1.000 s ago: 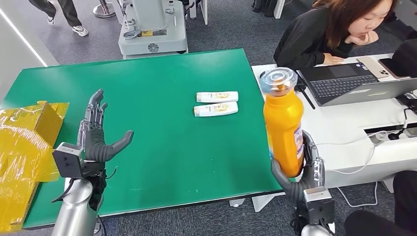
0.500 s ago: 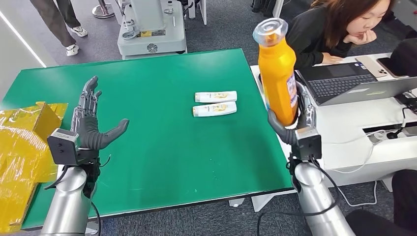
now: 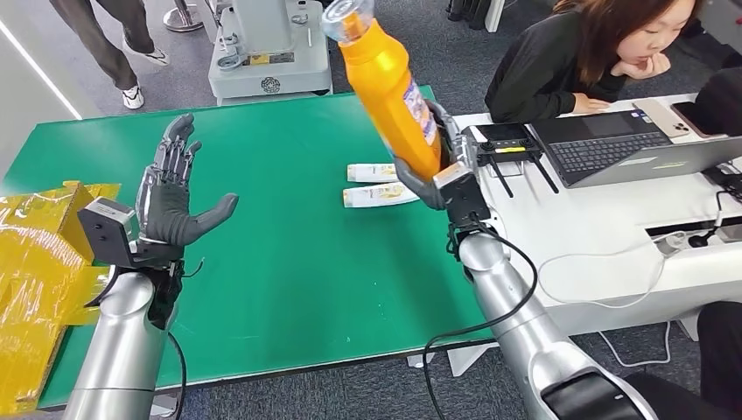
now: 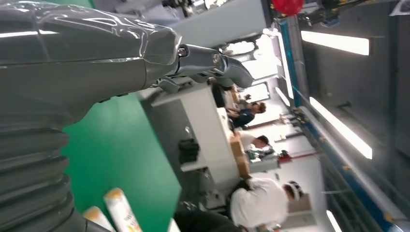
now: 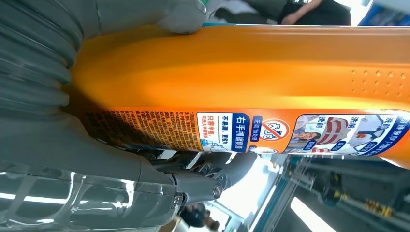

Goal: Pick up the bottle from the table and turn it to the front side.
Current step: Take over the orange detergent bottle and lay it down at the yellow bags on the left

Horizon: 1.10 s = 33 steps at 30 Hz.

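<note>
Currently the right hand point(image 3: 440, 175) grips the orange bottle point(image 3: 389, 87) by its base, lifted clear above the green table point(image 3: 289, 254) and tilted. Left hand point(image 3: 171, 206) empty, fingers spread. Pickup done; turning to front apparently unfinished.

Orange bottle point(image 3: 391, 92): tall plastic body, narrowing to a neck with a clear cap point(image 3: 347, 17) at the upper end. Label on one side, blue and white panels with printed text and a red prohibition symbol point(image 5: 241, 133); dimpled texture near the shoulder. Held off the green table point(image 3: 289, 254), base gripped in the right hand point(image 3: 435, 171). Tilted, cap leaning toward the robot's left and away from it.
</note>
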Each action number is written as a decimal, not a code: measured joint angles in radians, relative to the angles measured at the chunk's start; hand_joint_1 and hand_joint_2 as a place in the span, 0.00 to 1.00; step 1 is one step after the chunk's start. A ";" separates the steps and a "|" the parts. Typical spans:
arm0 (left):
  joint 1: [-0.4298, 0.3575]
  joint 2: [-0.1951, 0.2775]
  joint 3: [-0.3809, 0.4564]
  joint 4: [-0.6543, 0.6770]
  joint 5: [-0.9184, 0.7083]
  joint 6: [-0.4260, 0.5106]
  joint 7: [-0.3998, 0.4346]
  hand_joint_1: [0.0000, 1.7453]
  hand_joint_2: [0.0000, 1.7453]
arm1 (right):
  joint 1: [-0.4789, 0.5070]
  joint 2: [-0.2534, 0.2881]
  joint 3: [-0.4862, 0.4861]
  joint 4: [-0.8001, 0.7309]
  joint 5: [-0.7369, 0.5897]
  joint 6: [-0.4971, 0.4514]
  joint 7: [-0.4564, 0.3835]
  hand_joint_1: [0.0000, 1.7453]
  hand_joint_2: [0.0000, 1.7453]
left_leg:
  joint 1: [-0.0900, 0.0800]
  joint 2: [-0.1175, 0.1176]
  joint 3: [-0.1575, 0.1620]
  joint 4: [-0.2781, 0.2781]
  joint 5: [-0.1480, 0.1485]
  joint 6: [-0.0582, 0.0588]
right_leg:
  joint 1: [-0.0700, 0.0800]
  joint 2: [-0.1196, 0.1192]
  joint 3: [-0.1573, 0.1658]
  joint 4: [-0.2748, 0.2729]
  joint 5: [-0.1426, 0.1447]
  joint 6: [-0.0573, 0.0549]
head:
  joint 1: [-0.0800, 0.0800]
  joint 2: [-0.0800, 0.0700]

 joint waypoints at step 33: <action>-0.229 0.063 0.017 0.333 0.304 -0.244 0.066 0.00 1.00 | -0.182 0.231 0.191 0.432 0.048 0.082 -0.002 1.00 1.00 | 0.000 0.000 -0.001 0.000 0.001 0.000 | 0.000 0.000 -0.001 0.001 0.000 0.000 | 0.000 0.000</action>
